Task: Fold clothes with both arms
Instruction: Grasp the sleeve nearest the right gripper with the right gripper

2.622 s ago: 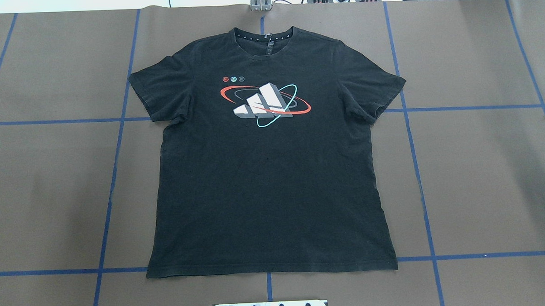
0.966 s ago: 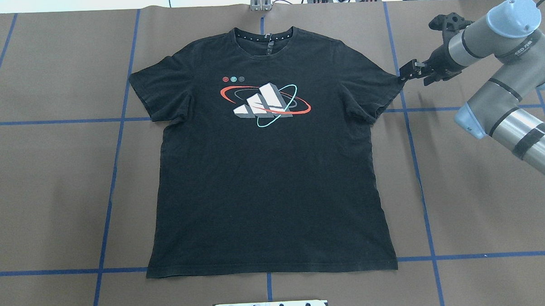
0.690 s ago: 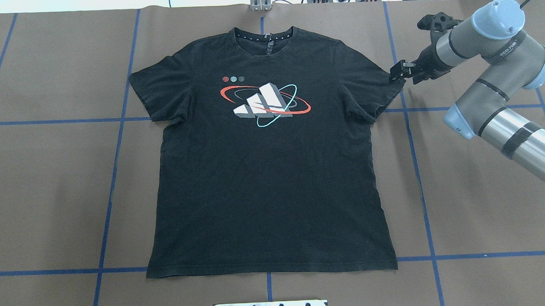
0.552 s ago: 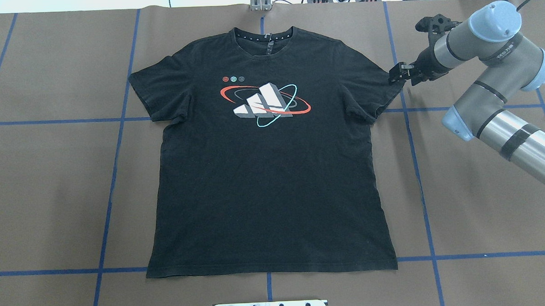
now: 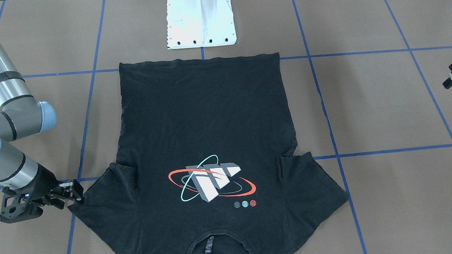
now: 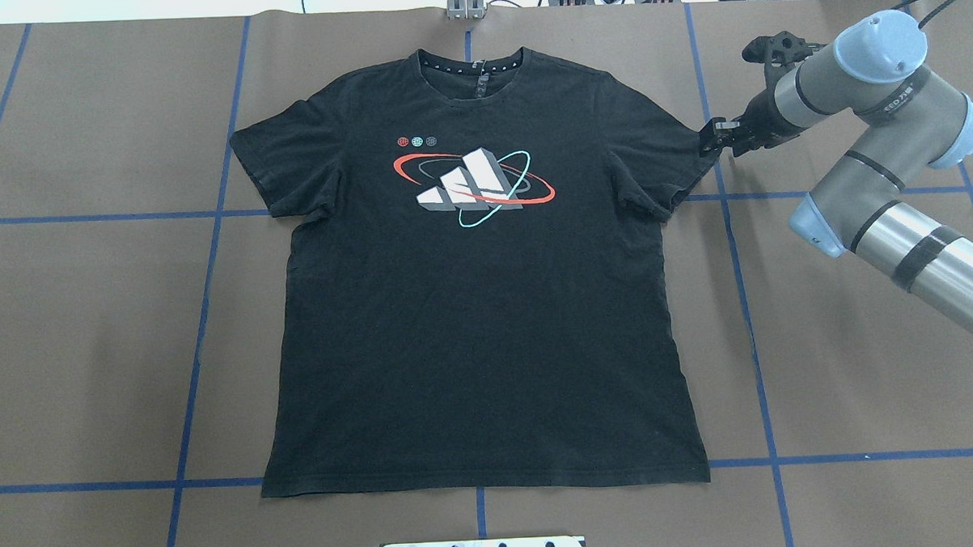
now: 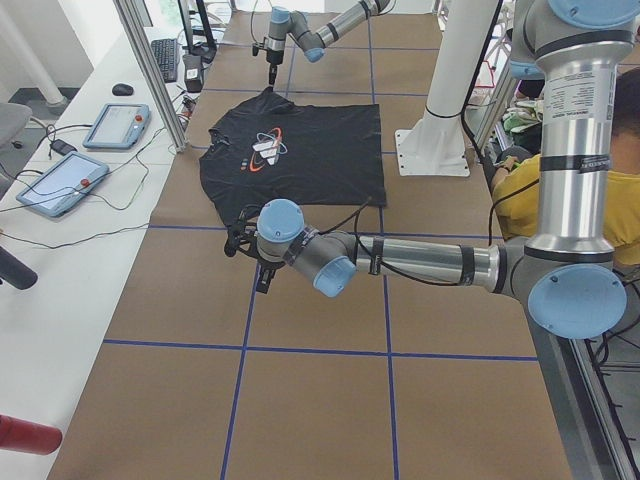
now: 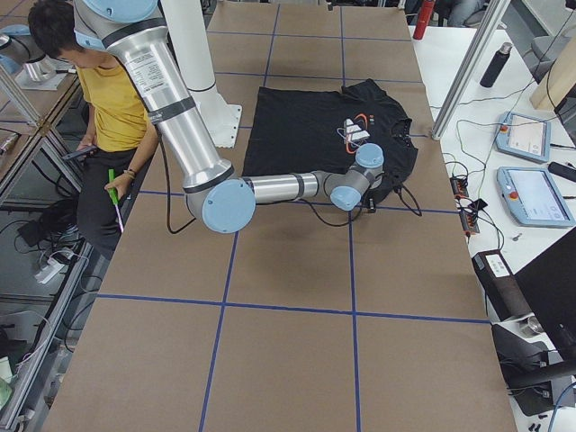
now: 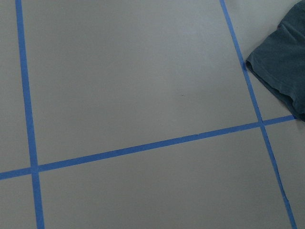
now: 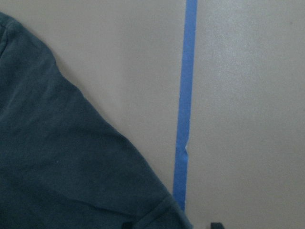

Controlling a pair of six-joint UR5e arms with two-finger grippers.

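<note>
The black T-shirt [image 6: 472, 331] lies flat and spread out on the brown table, with its orbit logo [image 6: 471, 185] facing up and its collar at the far side. My right gripper [image 6: 712, 136] is low at the tip of the shirt's right sleeve [image 6: 677, 161]. It is closing: in the right wrist view its two fingertips [image 10: 126, 224] still stand apart either side of the sleeve corner [image 10: 62, 162]. My left gripper [image 5: 448, 84] hangs over bare table well away from the left sleeve [image 9: 283, 62]. It is open.
Blue tape lines [image 6: 738, 297] grid the table. The white base pedestal [image 5: 200, 22] stands just behind the shirt's hem. A person in a yellow shirt [image 8: 99, 108] sits beside the robot. Tablets and cables [image 7: 60, 180] lie on the side bench.
The right arm swung in from the right and brought its gripper to the right sleeve tip, edging left and then settling there. The shirt has not moved.
</note>
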